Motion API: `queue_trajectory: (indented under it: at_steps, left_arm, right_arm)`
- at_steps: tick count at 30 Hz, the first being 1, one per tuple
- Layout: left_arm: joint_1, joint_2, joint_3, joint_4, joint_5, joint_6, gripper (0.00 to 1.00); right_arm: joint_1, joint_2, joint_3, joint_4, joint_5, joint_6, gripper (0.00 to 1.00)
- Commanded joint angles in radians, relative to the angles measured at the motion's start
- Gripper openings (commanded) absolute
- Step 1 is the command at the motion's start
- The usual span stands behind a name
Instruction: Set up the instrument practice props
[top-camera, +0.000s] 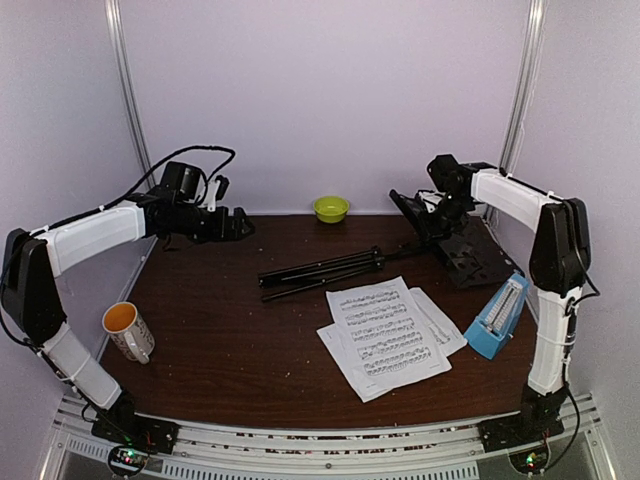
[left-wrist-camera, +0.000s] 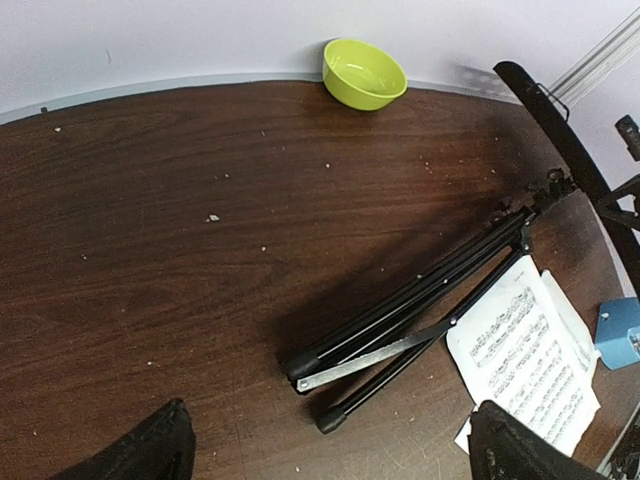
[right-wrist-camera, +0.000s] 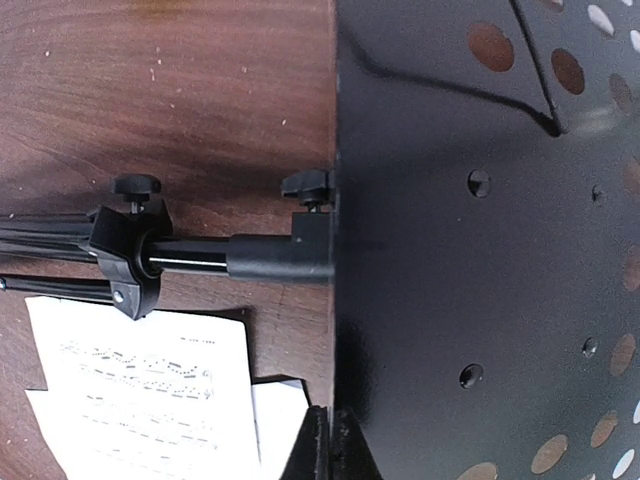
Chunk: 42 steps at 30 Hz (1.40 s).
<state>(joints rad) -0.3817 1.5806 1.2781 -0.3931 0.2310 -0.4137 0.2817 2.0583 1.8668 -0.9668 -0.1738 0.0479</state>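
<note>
The black music stand lies folded on the brown table, its tripod legs pointing left and its hole-punched desk at the right. My right gripper is shut on the desk's left edge. In the right wrist view its fingertips pinch the thin rim of the desk, below the post. White sheet-music pages lie spread in front of the stand. The blue metronome stands to their right. At the back left my left gripper hangs open and empty above bare wood, short of the leg tips.
A white-and-orange mug stands near the front left. A lime-green bowl sits against the back wall. White walls close in the table on three sides, and the arm bases sit on a rail at the near edge.
</note>
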Motion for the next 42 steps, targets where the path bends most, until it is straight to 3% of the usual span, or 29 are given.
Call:
queue_trajectory:
  at_steps: [1,12,20,30,35,42]
  left_arm:
    - [-0.005,-0.009,0.023,0.016,-0.021,0.006,0.98]
    - [-0.005,-0.047,0.07,0.005,-0.023,0.035,0.98]
    - [-0.02,-0.148,0.053,0.093,0.077,0.103,0.98]
    - [-0.222,-0.265,-0.181,0.36,-0.201,0.283,0.96]
    - [-0.327,-0.201,-0.221,0.478,-0.317,0.326,0.92]
    - [-0.417,-0.048,-0.153,0.562,-0.441,0.35,0.78]
  right_arm:
    - [0.039,-0.179,0.108,0.108,0.145,-0.043,0.0]
    - [0.171,-0.292,0.251,0.201,0.305,-0.164,0.0]
    - [0.31,-0.388,0.315,0.342,0.427,-0.309,0.0]
    - [0.474,-0.394,0.443,0.378,0.635,-0.462,0.0]
    - [0.568,-0.384,0.465,0.435,0.773,-0.554,0.0]
    - [0.659,-0.366,0.485,0.521,0.885,-0.656,0.0]
